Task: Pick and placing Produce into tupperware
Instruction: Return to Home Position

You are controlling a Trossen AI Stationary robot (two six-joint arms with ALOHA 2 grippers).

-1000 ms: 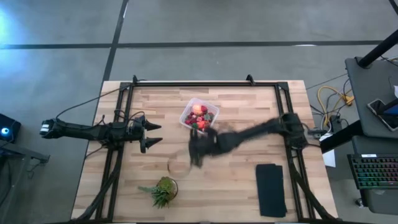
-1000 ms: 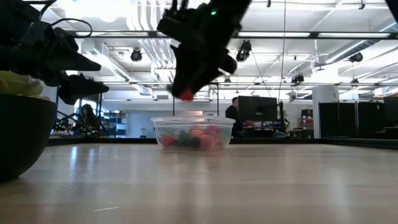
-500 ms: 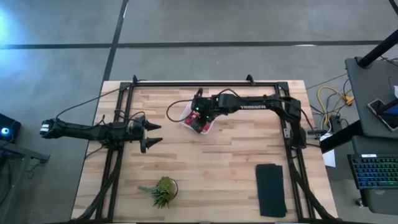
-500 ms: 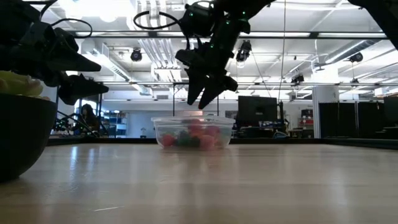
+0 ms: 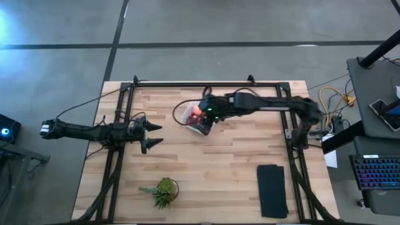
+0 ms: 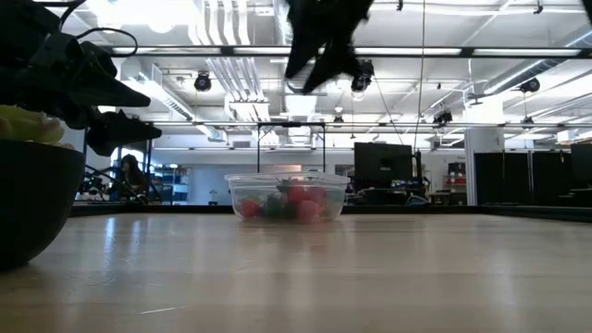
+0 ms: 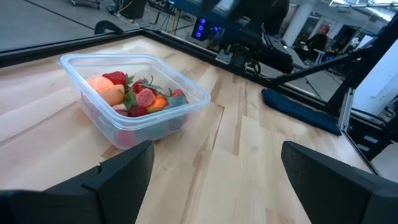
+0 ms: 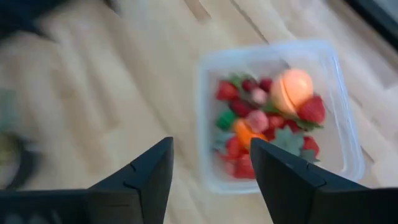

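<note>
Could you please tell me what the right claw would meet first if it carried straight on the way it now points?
Most likely the tupperware, at or near its rim: the open right claw hangs above it, pointing down at it. Depth is unclear, so it might meet the table beside it.

Clear tub (image 7: 93, 115) packed with red strawberries (image 8: 311, 111), green tops, a pink-orange round fruit (image 8: 293, 87), an orange carrot bit (image 8: 244, 132). Pale striped plank worktop (image 5: 219, 169); black pad (image 5: 272, 190) at five o'clock, green-brown plant (image 5: 164, 190) at seven.
</note>
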